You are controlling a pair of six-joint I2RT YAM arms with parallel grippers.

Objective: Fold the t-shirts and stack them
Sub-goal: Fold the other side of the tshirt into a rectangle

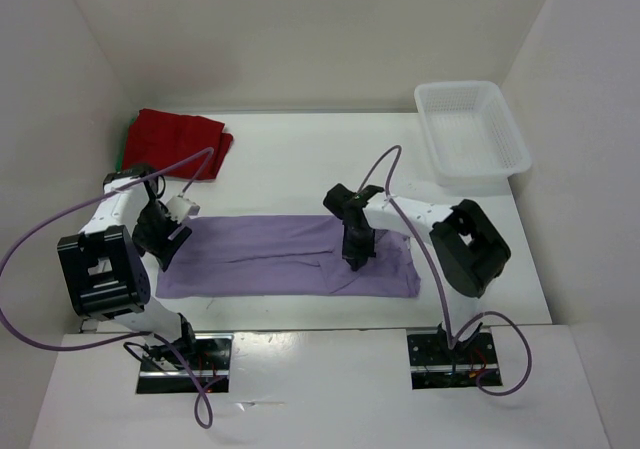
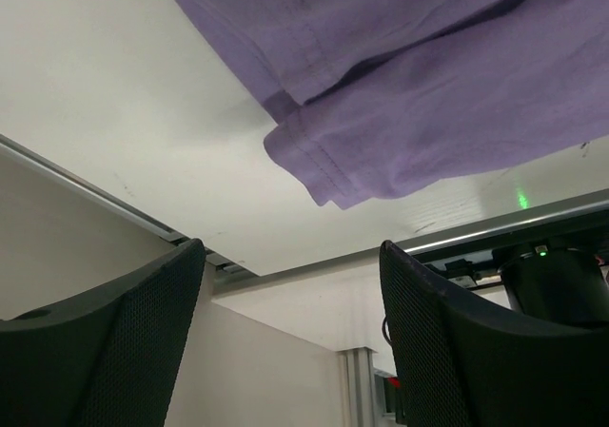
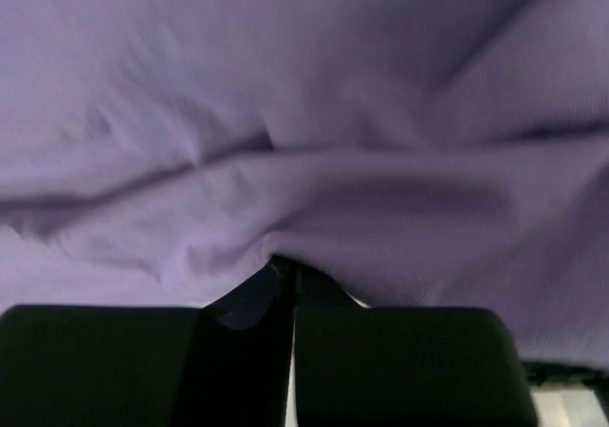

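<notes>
The pale lavender t-shirt (image 1: 285, 256) lies folded into a long strip across the middle of the table. My right gripper (image 1: 354, 261) is shut on a fold of the lavender t-shirt (image 3: 314, 189) near its middle right. My left gripper (image 1: 163, 256) is open and empty, just off the strip's left end; the lavender t-shirt's hem (image 2: 381, 113) shows above its fingers (image 2: 433, 341). The dark red t-shirt (image 1: 178, 140) lies folded at the back left, with a sliver of the bright green t-shirt (image 1: 124, 141) under it.
A white lattice basket (image 1: 470, 132) stands at the back right. White walls close in the table on the left, back and right. The table's front edge runs just below the lavender strip.
</notes>
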